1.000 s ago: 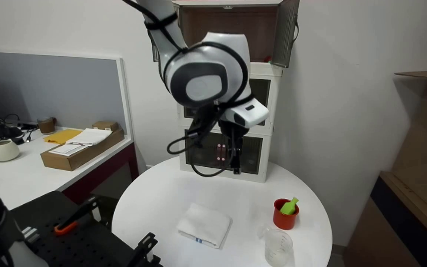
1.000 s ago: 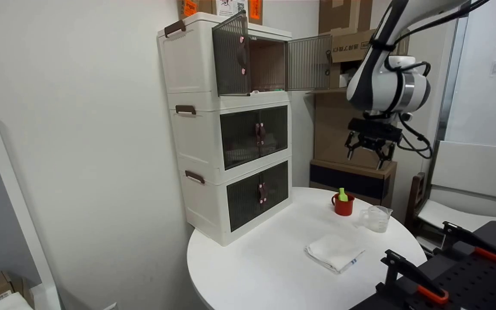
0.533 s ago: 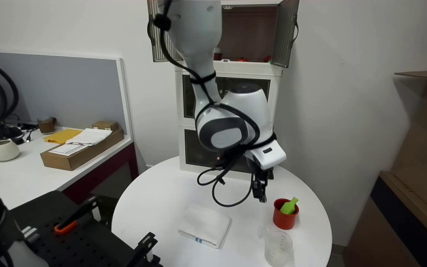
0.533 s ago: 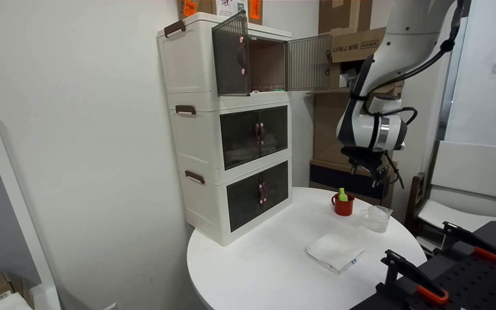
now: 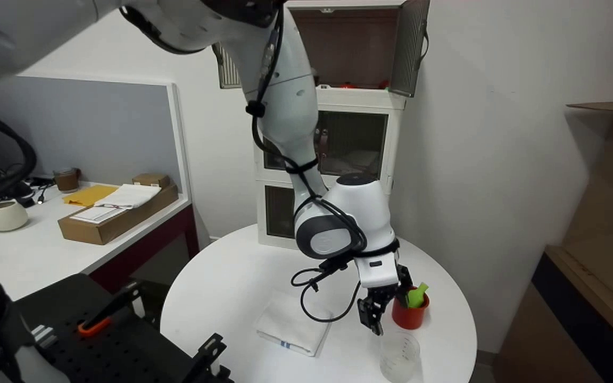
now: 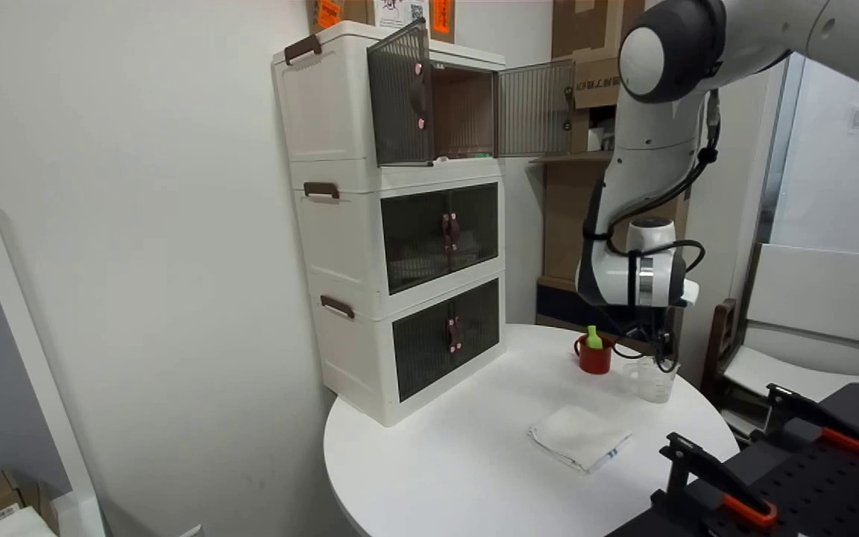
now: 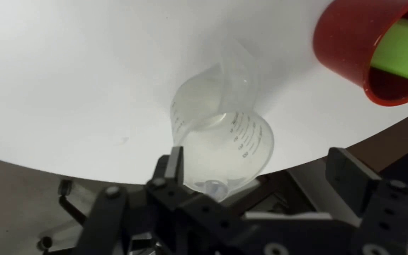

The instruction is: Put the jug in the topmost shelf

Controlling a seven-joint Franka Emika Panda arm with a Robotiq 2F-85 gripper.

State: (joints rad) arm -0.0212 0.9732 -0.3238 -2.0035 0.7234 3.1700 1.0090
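The jug (image 5: 400, 357) is clear plastic with printed scale marks and stands upright on the white table; it also shows in an exterior view (image 6: 653, 382). In the wrist view the jug (image 7: 221, 148) lies nearer the left finger, its handle pointing up the picture. My gripper (image 7: 260, 170) is open and empty; the left finger overlaps the jug's rim in the picture, and the right finger is well apart from it. In an exterior view the gripper (image 5: 391, 317) is just above and behind the jug. The topmost shelf (image 6: 463, 112) is open, both doors swung outward; it also shows in an exterior view (image 5: 359, 48).
A red cup (image 5: 407, 317) with a green item stands close beside the jug and the gripper. A folded white cloth (image 6: 582, 440) lies on the table. Small red items (image 5: 347, 85) sit at the shelf's front edge. Black clamps (image 6: 713, 470) stand near the table.
The arm has come down from high above the table toward the jug, and the gripper has turned. The jug, cup, cloth and doors have not moved.
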